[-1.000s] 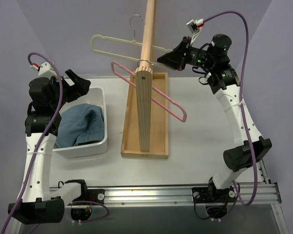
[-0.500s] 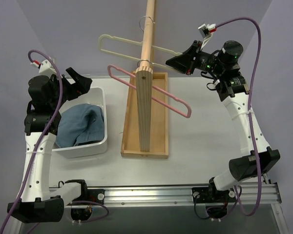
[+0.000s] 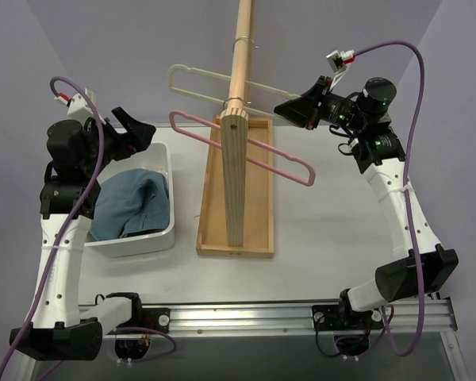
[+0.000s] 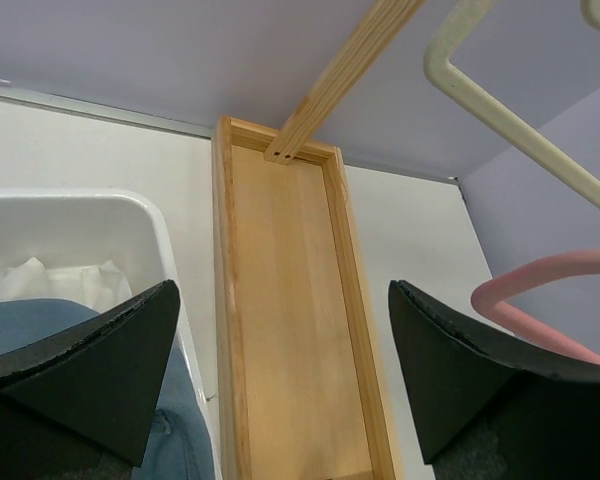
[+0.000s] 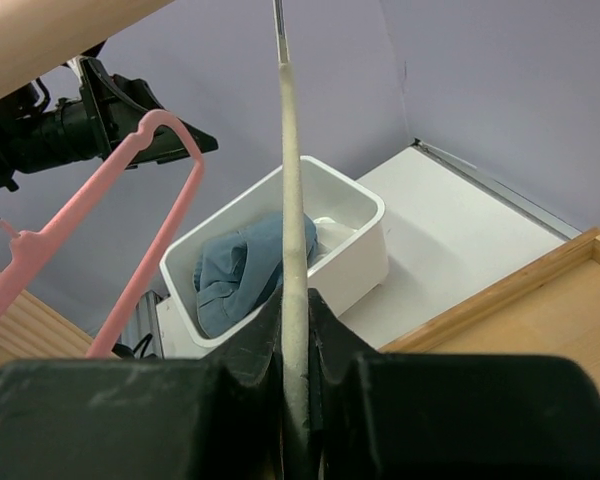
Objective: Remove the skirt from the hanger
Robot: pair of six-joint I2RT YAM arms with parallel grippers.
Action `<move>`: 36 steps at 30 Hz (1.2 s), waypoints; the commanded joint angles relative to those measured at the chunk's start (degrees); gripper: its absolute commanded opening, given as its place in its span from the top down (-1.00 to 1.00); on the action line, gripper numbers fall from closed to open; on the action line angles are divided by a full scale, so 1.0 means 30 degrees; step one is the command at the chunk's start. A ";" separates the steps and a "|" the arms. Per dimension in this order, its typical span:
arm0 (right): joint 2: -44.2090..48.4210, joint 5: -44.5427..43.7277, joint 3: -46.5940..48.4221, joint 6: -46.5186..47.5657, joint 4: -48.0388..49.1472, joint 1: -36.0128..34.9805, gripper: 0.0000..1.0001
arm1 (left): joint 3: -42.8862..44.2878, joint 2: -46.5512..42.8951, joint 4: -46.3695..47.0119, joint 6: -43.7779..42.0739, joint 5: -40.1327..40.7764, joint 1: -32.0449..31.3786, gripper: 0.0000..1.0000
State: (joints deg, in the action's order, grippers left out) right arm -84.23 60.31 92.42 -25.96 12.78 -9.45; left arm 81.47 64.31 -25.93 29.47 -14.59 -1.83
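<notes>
The pink hanger (image 3: 262, 155) hangs bare on the wooden rod (image 3: 239, 48); it also shows in the right wrist view (image 5: 150, 240) and the left wrist view (image 4: 540, 290). No skirt is on it. A bit of white fabric (image 4: 60, 280) lies under the blue denim (image 3: 131, 202) in the white bin (image 3: 163, 190); I cannot tell if it is the skirt. My right gripper (image 3: 284, 109) is shut on the right end of the off-white hanger (image 3: 198, 83), whose bar sits between the jaws (image 5: 294, 330). My left gripper (image 3: 139, 131) is open and empty above the bin's far corner (image 4: 280, 370).
The wooden rack has an upright board and a long base tray (image 3: 258, 222) in the middle of the table. The bin stands left of it. Both hangers stick out to either side of the rod. Purple walls close the back and sides.
My right gripper has moved right with the off-white hanger, sliding its hook along the rod. The pink hanger has swung a little. My left gripper has shifted slightly.
</notes>
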 commanded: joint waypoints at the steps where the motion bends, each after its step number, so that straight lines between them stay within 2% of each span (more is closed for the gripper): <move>1: 0.1034 -0.0503 -0.0571 -0.0489 0.1103 0.0280 1.00 | 0.0851 0.0036 0.0384 -0.0420 -0.0147 -0.0094 -0.88; 12: 0.1239 -0.1442 -0.1714 0.0038 -0.1357 0.0309 0.98 | 0.0732 0.0504 -0.0759 -0.1533 -0.0087 -0.0095 -0.88; 17: 0.1327 -0.2058 -0.1862 0.0388 -0.2673 0.0280 0.61 | 0.1173 0.1354 -0.1316 -0.1767 -0.0733 -0.0065 -0.88; 18: 0.1356 -0.2203 -0.1833 0.0564 -0.2937 0.0280 0.47 | 0.1115 0.1413 -0.1317 -0.1797 -0.0733 -0.0065 -0.88; 22: 0.1561 -0.3228 -0.1949 0.1794 -0.5334 0.0338 0.24 | 0.1114 0.1647 -0.1404 -0.1943 -0.0762 -0.0094 -0.88; 26: 0.1970 -0.4223 -0.2447 0.2235 -0.6249 0.0338 0.00 | 0.1056 0.1794 -0.1434 -0.2002 -0.0820 -0.0094 -0.88; 28: 0.2059 -0.5273 -0.2536 0.2527 -0.6890 0.0339 -0.24 | 0.1056 0.1882 -0.1492 -0.2002 -0.0908 -0.0095 -0.88; 30: 0.2147 -0.6068 -0.2449 0.2762 -0.7507 0.0426 -0.38 | 0.1085 0.2028 -0.1579 -0.2090 -0.0938 -0.0095 -0.88; 36: 0.2440 -0.9523 -0.2506 0.3554 -1.0405 0.0631 -0.57 | 0.0793 0.2410 -0.1494 -0.1857 -0.1376 -0.0095 -0.88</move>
State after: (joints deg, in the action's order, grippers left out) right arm -78.50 40.36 85.47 -18.92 -9.47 -8.93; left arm 82.46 71.24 -31.11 24.23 -17.04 -1.85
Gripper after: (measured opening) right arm 0.777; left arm 0.941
